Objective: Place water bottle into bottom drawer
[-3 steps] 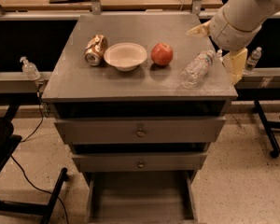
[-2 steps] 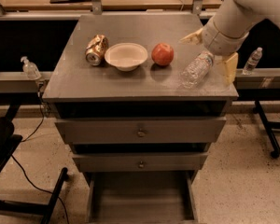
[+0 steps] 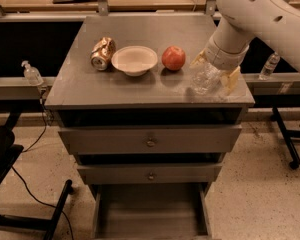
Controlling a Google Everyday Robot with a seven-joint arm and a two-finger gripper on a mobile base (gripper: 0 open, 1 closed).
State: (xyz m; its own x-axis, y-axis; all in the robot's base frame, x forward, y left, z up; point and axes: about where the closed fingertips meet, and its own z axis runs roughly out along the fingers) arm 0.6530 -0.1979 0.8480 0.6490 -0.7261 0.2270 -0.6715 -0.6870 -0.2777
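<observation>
Water bottle (image 3: 205, 80), upper part hidden, between spread-apart fingers of end effector (image 3: 215, 71)

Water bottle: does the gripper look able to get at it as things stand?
Probably yes. The gripper is down at the water bottle on the cabinet top, with an open finger on either side of it. Nothing lies between them, and the apple sits apart from the bottle.

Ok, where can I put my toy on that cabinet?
Bare: the cabinet top behind the can, bowl and apple, its front left corner, and the bottom drawer. Crowded: front right, where the gripper is at the water bottle.
</observation>
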